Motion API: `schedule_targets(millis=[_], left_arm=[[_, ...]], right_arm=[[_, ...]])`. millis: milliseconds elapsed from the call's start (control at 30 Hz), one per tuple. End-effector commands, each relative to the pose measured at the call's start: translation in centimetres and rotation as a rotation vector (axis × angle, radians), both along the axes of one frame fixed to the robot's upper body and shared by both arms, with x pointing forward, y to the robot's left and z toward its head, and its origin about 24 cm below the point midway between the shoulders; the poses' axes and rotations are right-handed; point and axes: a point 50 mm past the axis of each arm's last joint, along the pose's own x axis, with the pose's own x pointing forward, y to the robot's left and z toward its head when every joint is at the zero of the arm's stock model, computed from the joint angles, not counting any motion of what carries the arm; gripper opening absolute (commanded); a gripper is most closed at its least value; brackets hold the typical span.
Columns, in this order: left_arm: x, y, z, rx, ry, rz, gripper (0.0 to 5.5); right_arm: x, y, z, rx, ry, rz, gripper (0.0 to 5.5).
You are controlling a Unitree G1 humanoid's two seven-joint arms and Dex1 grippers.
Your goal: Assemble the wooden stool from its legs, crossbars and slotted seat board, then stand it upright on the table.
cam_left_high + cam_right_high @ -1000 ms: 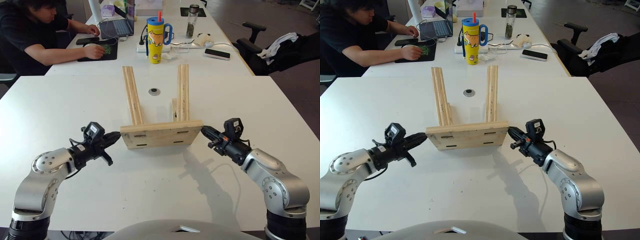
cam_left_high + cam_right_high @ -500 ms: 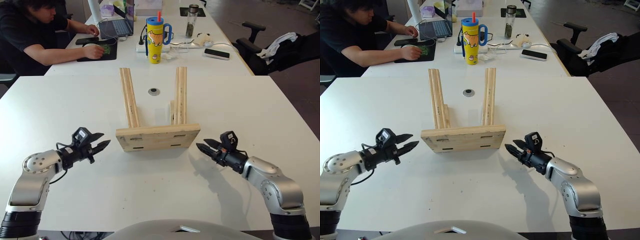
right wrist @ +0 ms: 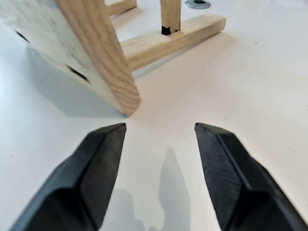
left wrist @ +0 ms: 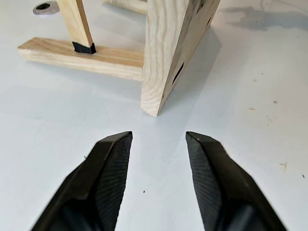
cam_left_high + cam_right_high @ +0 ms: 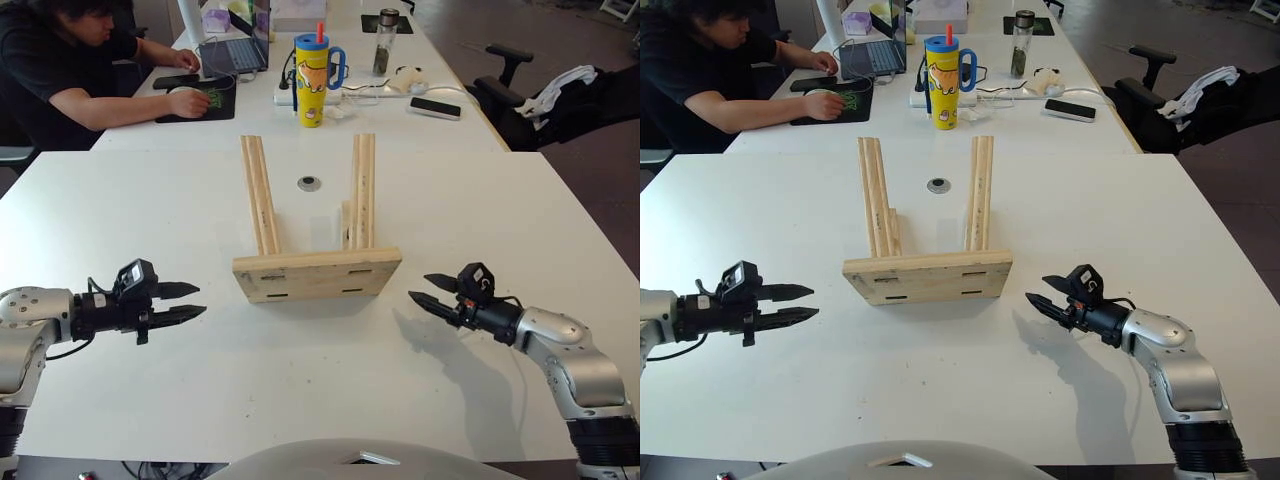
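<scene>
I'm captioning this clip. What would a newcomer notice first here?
The wooden stool lies on its side in the middle of the table, seat board on edge facing the robot, legs pointing away. The left gripper and right gripper flank it, both open, touching nothing. A yellow cup stands on the far table.

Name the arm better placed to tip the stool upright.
Right, narrowly. The right gripper sits nearer an end of the seat board than the left gripper does; both are open and aimed at it.
</scene>
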Motion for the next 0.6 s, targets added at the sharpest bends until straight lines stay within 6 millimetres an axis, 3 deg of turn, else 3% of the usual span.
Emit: schedule_targets(millis=[33, 167, 233, 600], left_arm=[[0.9, -0.9, 0.0, 0.011, -0.012, -0.048, 2.05], [1.3, -1.8, -1.1, 0.056, -0.010, -0.115, 2.05], [1.7, -2.0, -1.3, 0.063, -0.014, -0.121, 2.05], [3.4, -3.2, -1.3, 0.031, -0.056, -0.166, 3.49]], right_arm=[[0.7, 0.6, 1.3, 0.101, 0.023, 0.123, 2.67], [2.0, 1.0, 1.8, 0.101, 0.010, 0.195, 2.67], [2.5, 1.1, 2.0, 0.105, 0.005, 0.203, 2.95], [4.0, 2.5, 2.5, 0.106, -0.002, 0.321, 4.48]])
